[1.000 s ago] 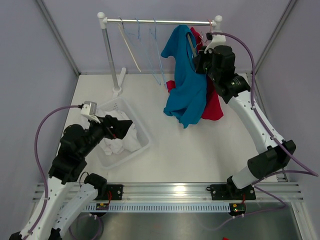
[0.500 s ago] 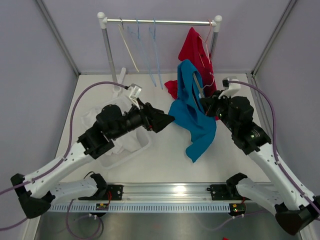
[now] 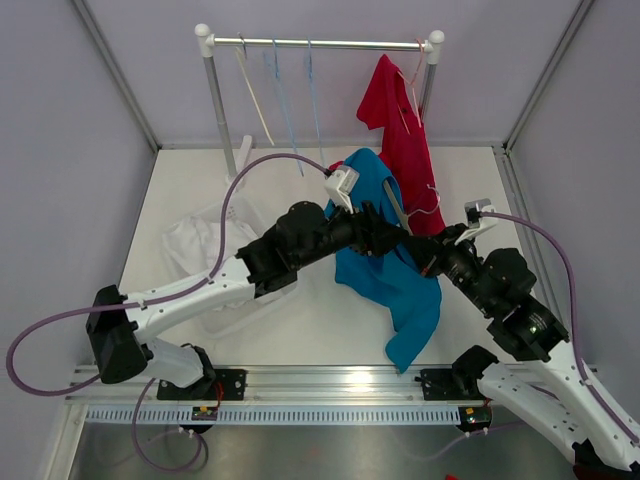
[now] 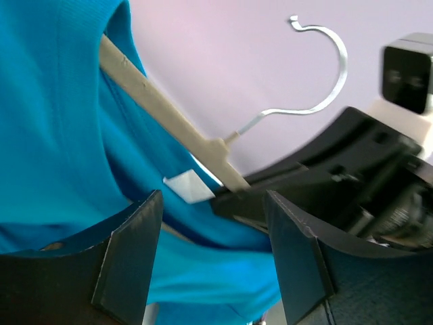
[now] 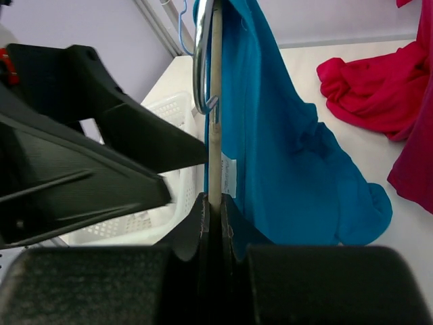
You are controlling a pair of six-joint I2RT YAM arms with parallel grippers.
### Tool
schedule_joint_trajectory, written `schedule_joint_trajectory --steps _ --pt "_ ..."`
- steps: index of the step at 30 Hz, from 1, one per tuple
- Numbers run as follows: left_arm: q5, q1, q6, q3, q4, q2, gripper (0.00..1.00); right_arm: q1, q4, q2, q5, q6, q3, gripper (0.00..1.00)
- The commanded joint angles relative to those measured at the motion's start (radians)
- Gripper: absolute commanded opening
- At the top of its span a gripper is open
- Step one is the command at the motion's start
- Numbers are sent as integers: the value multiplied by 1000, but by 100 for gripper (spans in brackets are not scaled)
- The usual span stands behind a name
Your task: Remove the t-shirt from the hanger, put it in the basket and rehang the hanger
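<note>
The blue t-shirt (image 3: 400, 300) hangs on a hanger (image 3: 392, 205) in mid-air over the middle of the table (image 3: 300, 180), between the two arms and well clear of the rail (image 3: 320, 43). It droops in long folds, its lower end reaching toward the near edge of the table. One pale arm of the hanger sticks out of the neck opening, and the wire hook curls free to the right.

The right gripper (image 3: 425, 258) is clamped on the hanger, its fingers pressed tight on the pale bar. The left gripper (image 3: 385, 238) is at the shirt's upper part with its jaws standing apart.

The overhead view shows the rest of the scene: a red shirt (image 3: 400, 130) on the rail and empty hangers (image 3: 285, 100) beside it.

The left wrist view shows the shirt (image 4: 61, 135) filling the left side, the hanger bar (image 4: 169, 115) crossing it at a slant, a white tag (image 4: 189, 186) inside the neck, and blue cloth in the gap of the left gripper (image 4: 214, 196). Whether the fingers (image 4: 135, 250) touch the cloth cannot be told.

The right wrist view looks up along the hanger (image 5: 215, 135) from the right gripper (image 5: 215, 206). It also shows a white basket (image 5: 169, 108) on the table and a crumpled red garment (image 5: 369, 88) lying farther back.
</note>
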Motion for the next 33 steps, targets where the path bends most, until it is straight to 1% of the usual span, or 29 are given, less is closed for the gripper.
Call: schedule_joint_trajectory --steps 1,3,6,9,13,17,20,21,24,25,28,29,30,31,32,33 --pt "-40 -21 18 77 109 31 65 17 32 -22 -31 25 0 0" --pt "-67 -27 39 89 111 50 65 18 35 -27 -33 26 -3 0" --pt "-92 -30 48 72 157 59 66 20 50 -25 -45 31 -9 0" --pt "-74 -30 48 72 180 68 64 23 53 -7 -45 34 -9 0" --pt "-91 -32 62 77 179 77 63 38 75 1 -50 37 -14 0" --pt "-136 -32 88 77 171 89 62 66 106 4 -51 32 -9 0" --pt "-179 -32 82 51 197 85 58 98 150 4 -50 29 -14 0" --pt "-189 -32 78 41 229 82 57 109 161 7 -44 29 -15 0" --pt "-212 -32 67 5 286 65 41 152 179 25 -24 15 -14 0" --pt "-213 -32 65 -5 297 47 28 168 170 30 -15 11 -12 0" --pt "-216 -32 67 -38 315 8 4 178 158 24 -16 8 -17 1" --pt "-221 -32 67 -49 323 -28 0 179 155 12 -40 11 -22 11" --pt "-222 -32 64 -76 326 -48 0 178 137 4 -56 15 -22 20" --pt "-218 -32 59 -89 330 -70 0 178 127 -8 -89 17 -23 32" --pt "-218 -32 58 -101 338 -90 0 179 115 -19 -114 20 -25 45" --pt "-212 -32 55 -123 344 -134 0 179 101 -52 -155 31 -28 68"
